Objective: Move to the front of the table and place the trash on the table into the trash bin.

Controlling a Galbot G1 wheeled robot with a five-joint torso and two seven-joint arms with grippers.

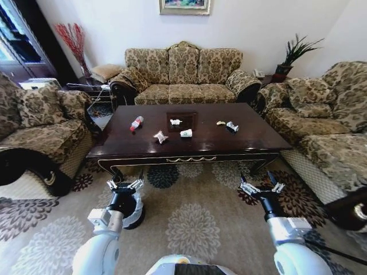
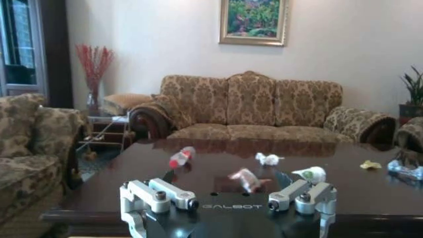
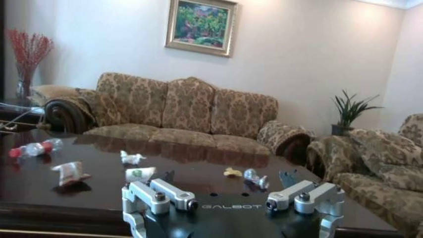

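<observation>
The dark wooden table (image 1: 255, 136) stands in front of me, carrying the trash: a clear bottle with a red label (image 1: 136, 123), a crumpled tissue (image 1: 160, 136), a paper cup (image 1: 186, 133), a white tissue (image 1: 175, 121), a yellow wrapper (image 1: 221, 122) and a clear wrapper (image 1: 231, 126). The black trash bin (image 1: 136, 214) with its white bag sits on the carpet near the table's front left leg, partly hidden by my left arm. My left gripper (image 1: 125, 186) hangs open above the bin. My right gripper (image 1: 261, 188) is open before the table's front right corner. Both hold nothing.
Patterned sofas (image 1: 183, 74) surround the table at the back, the left (image 1: 40, 123) and the right (image 1: 327, 126). A floral carpet (image 1: 195, 223) covers the floor between me and the table. A potted plant (image 1: 295, 54) stands in the far right corner.
</observation>
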